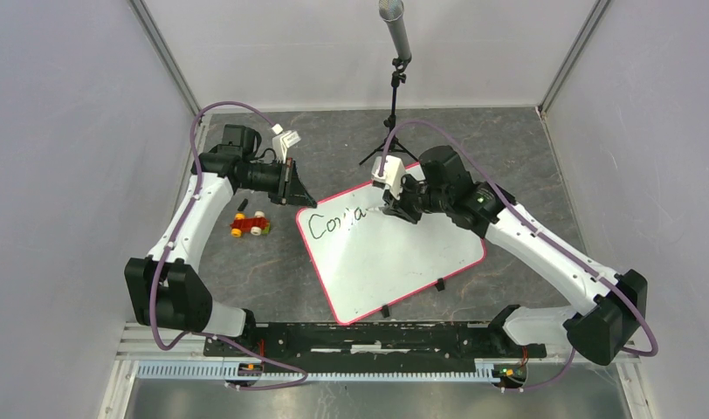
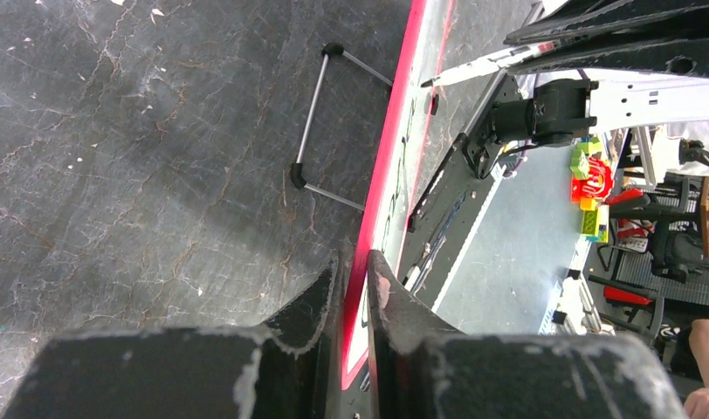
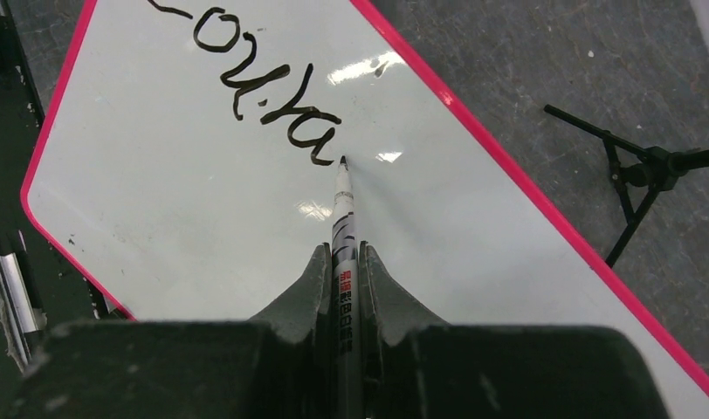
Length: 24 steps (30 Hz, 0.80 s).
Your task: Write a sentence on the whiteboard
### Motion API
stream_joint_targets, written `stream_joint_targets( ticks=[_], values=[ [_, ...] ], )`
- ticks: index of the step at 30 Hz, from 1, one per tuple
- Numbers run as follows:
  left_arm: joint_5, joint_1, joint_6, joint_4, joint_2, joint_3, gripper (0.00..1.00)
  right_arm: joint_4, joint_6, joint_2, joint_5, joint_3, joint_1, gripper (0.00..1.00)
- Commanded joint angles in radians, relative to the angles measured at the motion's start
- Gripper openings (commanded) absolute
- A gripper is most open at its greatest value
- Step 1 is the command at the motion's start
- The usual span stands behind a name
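Observation:
The whiteboard [image 1: 395,257], white with a pink-red rim, lies tilted on the dark table. My left gripper [image 1: 297,197] is shut on its far-left corner; in the left wrist view the pink rim [image 2: 379,188] runs edge-on between the jaws of that gripper [image 2: 355,264]. My right gripper [image 3: 344,255] is shut on a grey marker [image 3: 342,214], its black tip touching the whiteboard [image 3: 185,209] just after the last letter. The sentence [image 3: 255,87] is black script reading "Coura", also visible in the top view [image 1: 335,223] beside the right gripper [image 1: 391,208].
A red and yellow toy car [image 1: 250,226] sits left of the board, a small black piece [image 1: 243,204] beside it. A microphone tripod [image 1: 393,113] stands behind the board, its legs [image 3: 639,175] close to the far rim. Two black clips [image 1: 439,284] hold the near edge.

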Motion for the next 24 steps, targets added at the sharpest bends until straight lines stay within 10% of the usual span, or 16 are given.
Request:
stream_joint_targets(
  ticks=[1, 24],
  values=[
    [0.005, -0.021, 0.019, -0.011, 0.000, 0.021, 0.02, 0.008, -0.009, -0.024, 0.029, 0.067, -0.008, 0.00],
    [0.004, -0.021, 0.027, -0.014, 0.006, 0.020, 0.02, 0.040, -0.007, 0.026, 0.020, 0.054, -0.011, 0.00]
  ],
)
